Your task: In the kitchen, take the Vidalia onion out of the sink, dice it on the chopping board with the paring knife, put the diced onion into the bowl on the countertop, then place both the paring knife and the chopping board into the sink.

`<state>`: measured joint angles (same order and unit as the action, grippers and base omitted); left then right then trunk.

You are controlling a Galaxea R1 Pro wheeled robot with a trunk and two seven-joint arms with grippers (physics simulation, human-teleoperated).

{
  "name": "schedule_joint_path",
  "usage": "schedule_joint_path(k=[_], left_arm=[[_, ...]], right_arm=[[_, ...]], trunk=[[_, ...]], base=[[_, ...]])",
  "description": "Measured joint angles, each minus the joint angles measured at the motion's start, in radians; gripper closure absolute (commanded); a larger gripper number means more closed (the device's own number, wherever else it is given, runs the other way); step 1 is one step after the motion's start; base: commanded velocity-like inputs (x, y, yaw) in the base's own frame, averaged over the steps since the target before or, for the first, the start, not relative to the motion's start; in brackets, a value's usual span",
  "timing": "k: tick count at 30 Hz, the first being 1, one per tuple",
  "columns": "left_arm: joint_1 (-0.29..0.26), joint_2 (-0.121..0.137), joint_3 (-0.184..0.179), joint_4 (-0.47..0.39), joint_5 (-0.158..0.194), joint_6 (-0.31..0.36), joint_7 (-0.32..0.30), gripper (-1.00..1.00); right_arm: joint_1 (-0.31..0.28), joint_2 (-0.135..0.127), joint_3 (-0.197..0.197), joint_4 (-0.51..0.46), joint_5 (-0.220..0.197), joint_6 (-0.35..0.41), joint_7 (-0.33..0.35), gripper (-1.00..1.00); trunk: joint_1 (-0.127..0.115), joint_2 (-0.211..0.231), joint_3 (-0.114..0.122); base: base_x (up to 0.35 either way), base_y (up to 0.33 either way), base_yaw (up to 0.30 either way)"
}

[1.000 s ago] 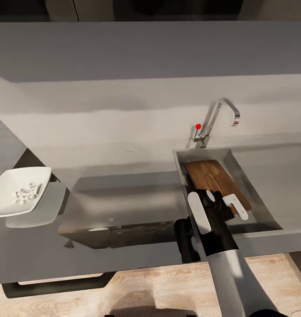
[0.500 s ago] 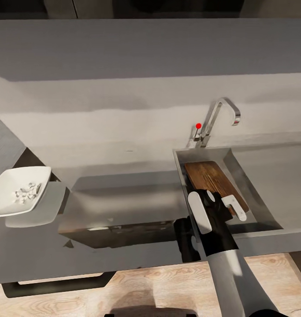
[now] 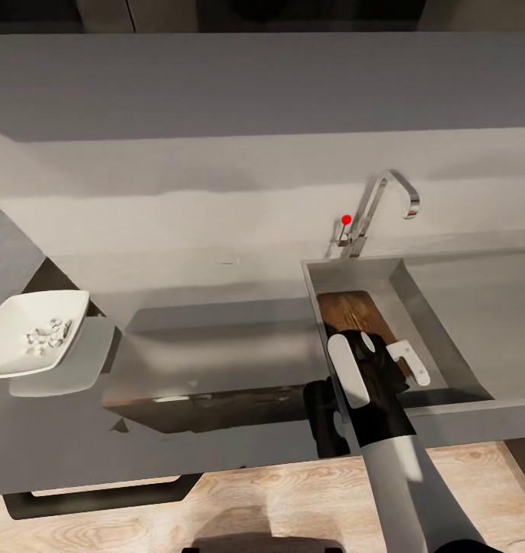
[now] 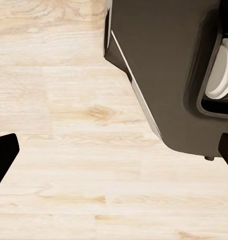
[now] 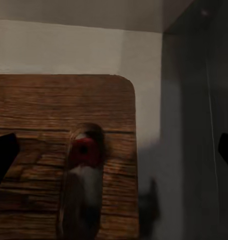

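Hovering over the rectangular stainless-steel sink point(image 3: 439, 322), the right gripper point(image 3: 381, 365) has its jaws spread wide, holding nothing. No readable labels. Below them the dark brown wooden chopping board point(image 3: 353, 311) lies inside the basin, apart from the jaws. Left gripper point(image 4: 114, 157) hangs open over pale wood floor point(image 4: 58, 125). White squarish bowl point(image 3: 33, 332) sits far left on the grey reflective countertop point(image 3: 216, 253).

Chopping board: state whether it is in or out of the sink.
In. The chopping board lies inside the sink, below its rim, beneath the right gripper.
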<state>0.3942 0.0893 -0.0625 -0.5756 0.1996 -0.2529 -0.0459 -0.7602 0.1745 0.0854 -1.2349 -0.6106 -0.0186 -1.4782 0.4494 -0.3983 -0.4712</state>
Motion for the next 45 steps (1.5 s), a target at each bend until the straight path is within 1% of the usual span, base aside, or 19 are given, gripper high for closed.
schedule_joint_path(k=[4, 7, 9, 11, 13, 14, 16, 20, 23, 24, 25, 26, 28, 30, 31, 32, 35, 38, 45], left_arm=[[0.000, 0.000, 0.000, 0.000, 0.000, 0.000, 0.000, -1.00], [0.000, 0.000, 0.000, 0.000, 0.000, 0.000, 0.000, -1.00], [0.000, 0.000, 0.000, 0.000, 0.000, 0.000, 0.000, -1.00], [0.000, 0.000, 0.000, 0.000, 0.000, 0.000, 0.000, -1.00], [0.000, 0.000, 0.000, 0.000, 0.000, 0.000, 0.000, -1.00], [0.000, 0.000, 0.000, 0.000, 0.000, 0.000, 0.000, -1.00], [0.000, 0.000, 0.000, 0.000, 0.000, 0.000, 0.000, -1.00], [0.000, 0.000, 0.000, 0.001, 0.001, 0.000, 0.000, -1.00], [0.000, 0.000, 0.000, 0.005, 0.000, 0.000, 0.000, -1.00], [0.000, 0.000, 0.000, 0.005, 0.000, 0.000, 0.000, -1.00], [0.000, 0.000, 0.000, 0.006, 0.000, 0.000, 0.000, -1.00], [0.000, 0.000, 0.000, 0.006, 0.000, 0.000, 0.000, -1.00], [0.000, 0.000, 0.000, 0.006, 0.000, 0.000, 0.000, -1.00], [0.000, 0.000, 0.000, 0.006, 0.000, 0.000, 0.000, -1.00], [0.000, 0.000, 0.000, 0.006, 0.000, 0.000, 0.000, -1.00], [0.000, 0.000, 0.000, 0.006, 0.001, 0.000, 0.000, -1.00], [0.000, 0.000, 0.000, 0.007, 0.001, 0.000, 0.001, -1.00], [0.000, 0.000, 0.000, 0.007, 0.001, 0.000, 0.000, -1.00], [0.000, 0.000, 0.000, 0.008, 0.002, 0.000, 0.000, -1.00]], right_arm=[[0.000, 0.000, 0.004, -0.016, 0.003, 0.000, -0.003, -1.00], [0.000, 0.000, 0.021, -0.094, 0.014, 0.005, -0.005, -1.00], [0.000, 0.000, 0.088, -0.174, 0.045, 0.021, -0.022, -1.00], [0.000, 0.000, 0.183, -0.235, 0.087, 0.062, -0.082, -1.00], [0.000, 0.000, 0.253, -0.284, 0.113, 0.090, -0.088, -1.00], [0.000, 0.000, 0.269, -0.298, 0.116, 0.097, -0.088, -1.00], [0.000, 0.000, 0.296, -0.312, 0.119, 0.124, -0.087, -1.00], [0.000, 0.000, 0.409, -0.321, 0.117, 0.197, -0.087, -1.00], [0.000, 0.000, 0.520, -0.324, 0.115, 0.212, -0.087, -1.00], [0.000, 0.000, 0.574, -0.333, 0.111, 0.217, -0.087, -1.00], [0.001, 0.000, 0.621, -0.345, 0.097, 0.222, -0.085, -1.00], [0.000, 0.000, 0.645, -0.352, 0.078, 0.224, -0.065, -1.00], [0.000, -0.043, 0.670, -0.363, 0.015, 0.226, -0.021, -1.00], [0.000, -0.104, 0.682, -0.369, -0.072, 0.228, 0.061, -1.00], [0.001, -0.148, 0.685, -0.371, -0.111, 0.228, 0.125, -1.00], [0.001, -0.194, 0.686, -0.371, -0.140, 0.228, 0.195, -1.00], [0.001, -0.277, 0.687, -0.372, -0.191, 0.227, 0.321, -1.00], [0.001, -0.313, 0.688, -0.373, -0.207, 0.225, 0.358, -1.00], [0.001, -0.322, 0.689, -0.389, -0.211, 0.224, 0.370, -1.00]], trunk=[[0.000, 0.000, 0.000], [0.000, 0.000, 0.000], [0.000, 0.000, 0.000], [0.000, 0.000, 0.000], [0.000, 0.000, 0.000], [0.000, 0.000, 0.000], [0.000, 0.000, 0.000], [0.000, 0.000, 0.000], [0.000, 0.000, 0.000], [0.000, 0.000, 0.000], [0.000, 0.000, 0.000], [0.000, 0.000, 0.000], [0.000, 0.000, 0.000], [0.000, 0.000, 0.000], [0.000, 0.000, 0.000], [0.000, 0.000, 0.000], [0.000, 0.000, 0.000], [0.000, 0.000, 0.000], [0.001, 0.000, 0.000]], base=[[0.000, 0.000, 0.000], [0.000, 0.000, 0.000], [0.000, 0.000, 0.000], [0.000, 0.000, 0.000], [0.000, 0.000, 0.000], [0.000, 0.000, 0.000], [0.000, 0.000, 0.000], [0.000, 0.000, 0.000], [-0.015, 0.000, 0.000], [-0.066, 0.000, 0.000], [-0.076, 0.000, 0.000], [-0.083, 0.000, 0.000], [-0.089, 0.000, 0.000], [-0.092, 0.000, 0.000], [-0.093, 0.000, 0.000], [-0.094, 0.000, 0.000], [-0.098, 0.000, 0.000], [-0.197, 0.000, 0.000], [-0.324, 0.000, 0.000]])
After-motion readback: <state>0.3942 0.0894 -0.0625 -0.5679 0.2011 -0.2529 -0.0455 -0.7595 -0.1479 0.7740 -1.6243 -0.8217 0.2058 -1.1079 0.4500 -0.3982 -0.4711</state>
